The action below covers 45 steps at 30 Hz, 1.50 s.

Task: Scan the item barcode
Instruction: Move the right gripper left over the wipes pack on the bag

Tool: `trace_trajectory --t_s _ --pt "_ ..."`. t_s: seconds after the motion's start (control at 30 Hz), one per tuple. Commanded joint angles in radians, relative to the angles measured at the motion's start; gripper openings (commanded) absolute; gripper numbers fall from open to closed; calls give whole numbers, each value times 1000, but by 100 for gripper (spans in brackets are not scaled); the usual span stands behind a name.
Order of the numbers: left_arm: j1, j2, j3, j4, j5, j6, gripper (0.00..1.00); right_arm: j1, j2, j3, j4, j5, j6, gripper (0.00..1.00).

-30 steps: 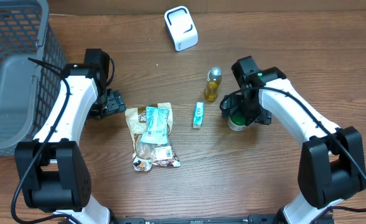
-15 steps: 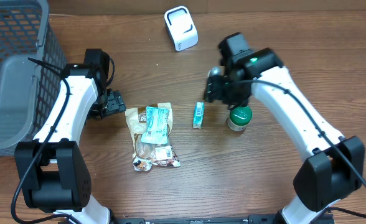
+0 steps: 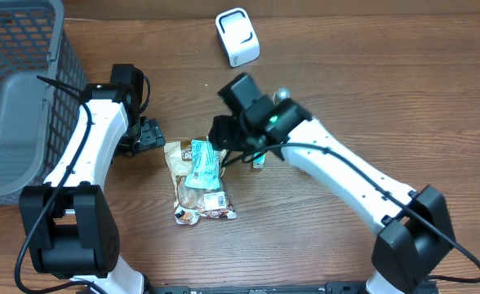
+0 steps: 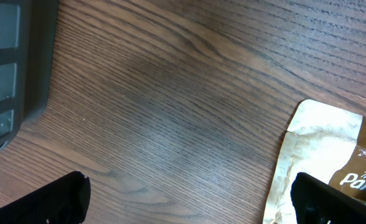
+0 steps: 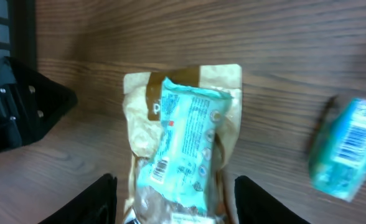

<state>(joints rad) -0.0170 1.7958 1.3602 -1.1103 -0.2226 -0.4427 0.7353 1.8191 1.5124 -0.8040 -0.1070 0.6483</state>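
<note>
Overhead view: the right claw (image 3: 226, 151) has swung in from the right side of the worktop (image 3: 371, 73) and now hangs over the teal packet (image 3: 203, 163), which lies on a brown bag (image 3: 193, 196) at centre. Judgement: this packet is the item chosen for pickup. The white scanner (image 3: 237, 37) stands well apart at the far edge, so scanning has not begun. The left claw (image 3: 146, 135) sits just beside the bag, near the basket (image 3: 20, 98).

Left wrist view: the left claw (image 4: 189, 199) stands wide apart and empty. Only a corner of the brown bag (image 4: 320, 149) shows.

Right wrist view: the right claw (image 5: 177, 199) has narrowed, yet its fingers (image 5: 102, 193) are apart, straddling the teal packet (image 5: 186, 134) without clamping it. This view shows the packet's barcode (image 5: 161, 168) facing up, and a blurred small box (image 5: 342, 149) alongside.
</note>
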Motion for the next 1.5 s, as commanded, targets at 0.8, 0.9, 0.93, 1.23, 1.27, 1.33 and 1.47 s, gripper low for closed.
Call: trace_trajectory --t_s 0.8,0.9,0.93,1.23,1.27,1.33,1.47 --pt "7 11 -6 1 -21 -7 99 45 57 -257 354 65 37 57" --pt "7 11 -6 1 -21 -7 99 45 57 -257 360 64 37 57" --pt "7 11 -6 1 -20 -7 99 45 57 -257 362 64 37 57" --pt "7 11 -6 1 -20 -7 100 60 58 -257 373 65 37 57" --pt "7 11 -6 1 -20 -7 99 63 58 -257 373 66 37 57" --pt "7 11 -6 1 -20 -7 100 68 58 -257 375 66 37 57" --pt "7 11 -6 1 -20 -7 100 78 58 -257 377 84 36 62"
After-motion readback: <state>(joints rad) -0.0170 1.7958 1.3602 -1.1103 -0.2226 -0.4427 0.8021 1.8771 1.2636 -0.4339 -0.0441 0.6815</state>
